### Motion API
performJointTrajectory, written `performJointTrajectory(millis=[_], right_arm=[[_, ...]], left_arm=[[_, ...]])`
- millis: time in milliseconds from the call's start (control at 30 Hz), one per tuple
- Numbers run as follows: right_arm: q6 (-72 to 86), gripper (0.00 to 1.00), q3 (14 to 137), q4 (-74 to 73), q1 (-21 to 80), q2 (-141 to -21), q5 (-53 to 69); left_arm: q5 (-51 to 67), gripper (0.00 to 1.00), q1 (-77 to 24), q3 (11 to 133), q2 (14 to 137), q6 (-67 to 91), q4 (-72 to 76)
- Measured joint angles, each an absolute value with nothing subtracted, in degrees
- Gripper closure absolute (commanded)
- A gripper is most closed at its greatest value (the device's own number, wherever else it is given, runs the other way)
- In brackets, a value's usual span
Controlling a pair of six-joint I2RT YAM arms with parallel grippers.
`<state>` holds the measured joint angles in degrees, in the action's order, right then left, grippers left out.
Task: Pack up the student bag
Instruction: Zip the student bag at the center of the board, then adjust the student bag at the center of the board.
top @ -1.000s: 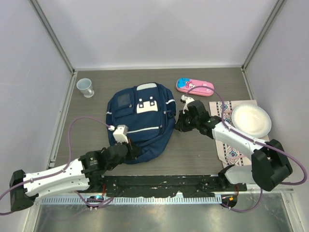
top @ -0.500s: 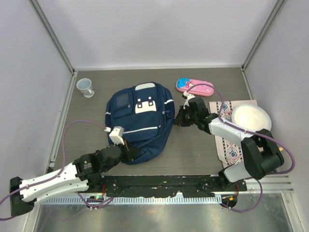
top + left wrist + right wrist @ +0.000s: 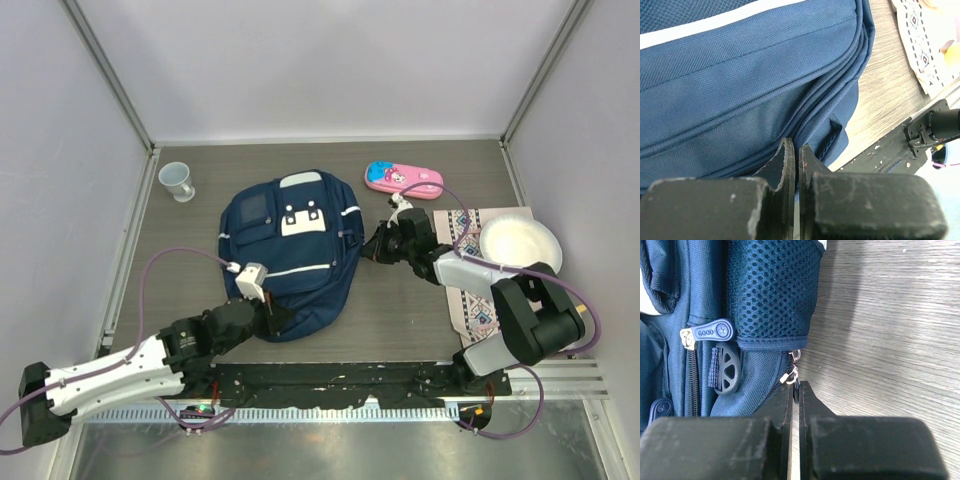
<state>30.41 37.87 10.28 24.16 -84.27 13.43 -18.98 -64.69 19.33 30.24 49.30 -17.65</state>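
The student bag lies flat in the middle of the desk, between the arms. The right gripper has its jaws closed tight on a small metal zip pull at the bag's side, just under the mesh pocket. The left gripper has its jaws pressed together against the bag's near seam; whether they pinch fabric, I cannot tell. A rubber tab reads "GOOD".

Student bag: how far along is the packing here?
Done: nothing visibly packed; pink pencil case, cup and plate lie outside. In hand: left gripper pinches the near edge of the student bag, right gripper is shut on a side zip pull. Left: open, load, close.
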Motion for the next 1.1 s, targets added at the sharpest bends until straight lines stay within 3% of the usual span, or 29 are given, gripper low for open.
performJointTrajectory(millis=[100,167,200,233,267,300,333,400,533,700,1000,1100], right_arm=[[30.5,0.97,37.9,10.0,23.2,-84.3,13.1],[30.6,0.9,37.9,9.0,22.2,-84.2,13.0],[30.6,0.84,37.9,8.4,21.8,-84.2,13.0],[30.6,0.69,38.1,7.6,21.2,-84.2,13.0],[30.5,0.61,38.4,6.5,20.6,-84.2,12.7],[30.4,0.55,39.0,5.5,19.9,-84.2,10.5],[30.2,0.45,39.7,4.6,18.4,-84.2,7.7],[30.4,0.38,41.0,4.4,15.3,-84.1,2.7],[30.3,0.3,42.2,2.9,12.2,-80.3,-5.5],[30.6,0.28,42.1,-0.7,12.8,-72.3,-8.3],[36.8,0.28,36.2,4.3,12.8,-71.2,4.6],[40.4,0.35,32.1,9.7,12.8,-75.4,10.4]], left_arm=[[-17.6,1.0,-64.7,19.4,33.4,47.9,-14.4],[-16.3,0.94,-64.6,19.7,36.0,46.9,-11.6],[-15.7,0.78,-64.6,19.9,37.3,46.4,-10.4],[-15.1,0.69,-64.6,20.3,39.0,45.9,-9.1],[-14.5,0.59,-64.6,20.8,40.9,45.4,-7.9],[-13.3,0.42,-64.6,21.7,42.7,45.2,-8.1],[-12.4,0.36,-64.8,22.3,44.3,44.9,-8.3],[-11.9,0.25,-65.2,23.4,47.2,44.4,-9.4],[-13.3,0.15,-65.2,25.4,49.6,44.1,-11.7],[-18.2,0.0,-65.2,27.4,45.5,43.2,-14.6],[-27.5,0.0,-65.2,27.3,30.5,43.2,-19.3],[-28.7,0.0,-65.2,27.3,29.6,44.0,-21.3]])
